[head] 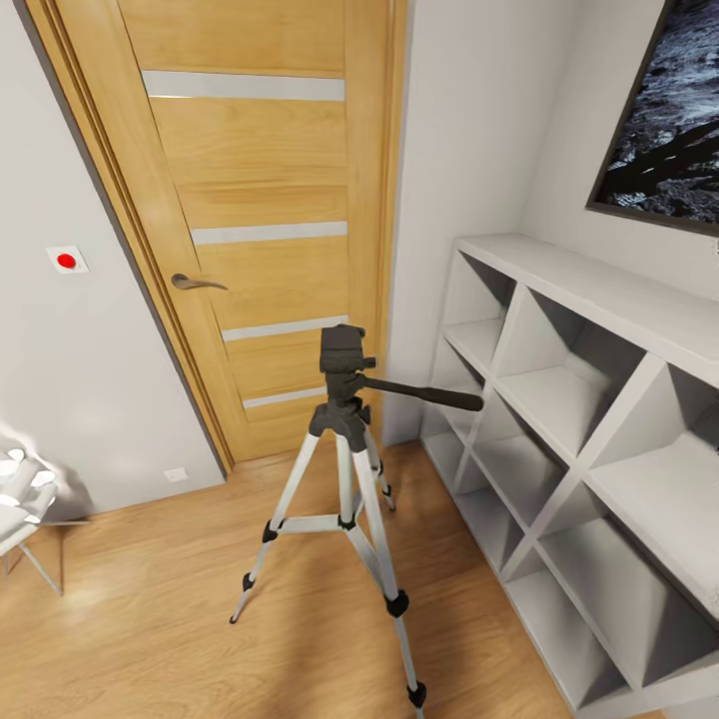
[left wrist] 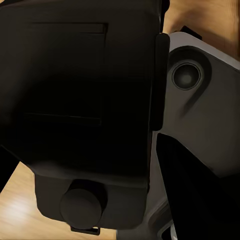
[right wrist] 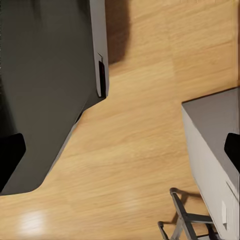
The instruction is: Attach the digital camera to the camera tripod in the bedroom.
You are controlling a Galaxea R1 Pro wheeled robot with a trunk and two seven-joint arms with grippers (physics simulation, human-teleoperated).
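The camera tripod [head: 345,469] stands at centre frame on the wood floor [head: 150,609], before the door [head: 260,210], beside the white shelving [head: 599,419]. It looks light, stiff and tippable; steady it by its black head. Either hand's state: cannot tell.

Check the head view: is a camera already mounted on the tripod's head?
No. The camera tripod stands on the wood floor with its black head bare, nothing attached on top.

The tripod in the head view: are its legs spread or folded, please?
Spread. The tripod stands upright on the wood floor, its three silver legs splayed apart.
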